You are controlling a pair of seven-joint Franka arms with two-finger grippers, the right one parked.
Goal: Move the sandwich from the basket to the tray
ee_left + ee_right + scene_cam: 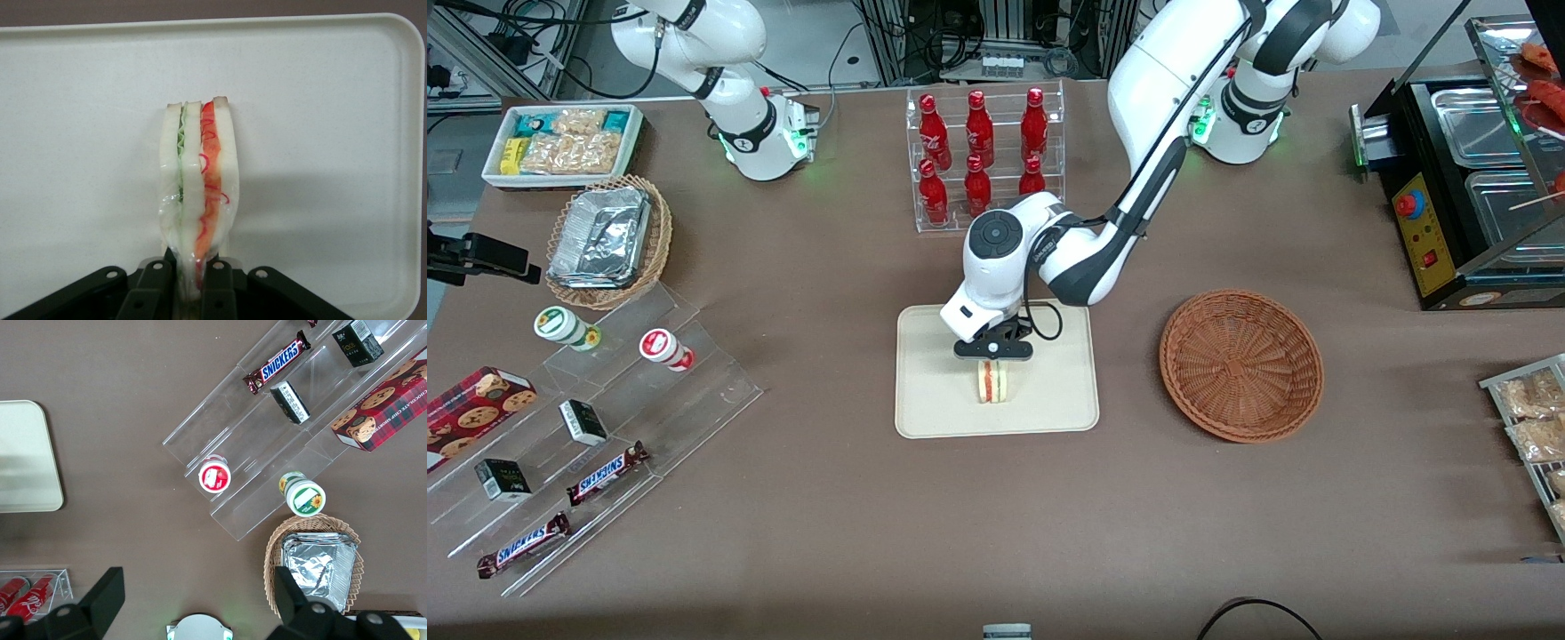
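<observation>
- While clamped narrow on the sandwich (993, 381), gripper (993, 354) poised over the middle of the tray (934, 391), centre of the front frame.
- Sandwich upright on edge, cut side toward the front camera, red and pale layers showing; lower edge apparently resting on the tray, though contact hard to confirm from above.
- Seen from the wrist: fingers (217, 283) pinching the wedge (200, 193) from both faces, cream tray surface (80, 133) all around it, rounded rim corner at the tray's edge.
- Right of centre in the front frame: reddish-brown basket (1240, 364), well apart from the tray.
- Above the tray, upper middle of the frame: clear rack of red bottles (983, 156), partly masked by the white arm (1103, 240) crossing in front of it.
- Left side of the frame: foil-lined wicker basket (609, 240), white bin of wrapped snacks (560, 144) above it, clear stepped stand (605, 427) carrying two small cups, dark cartons and Snickers bars (607, 472).
- Far right: black counter appliance (1458, 178) with metal pans.
- Nothing between gripper and tray except the sandwich itself.
</observation>
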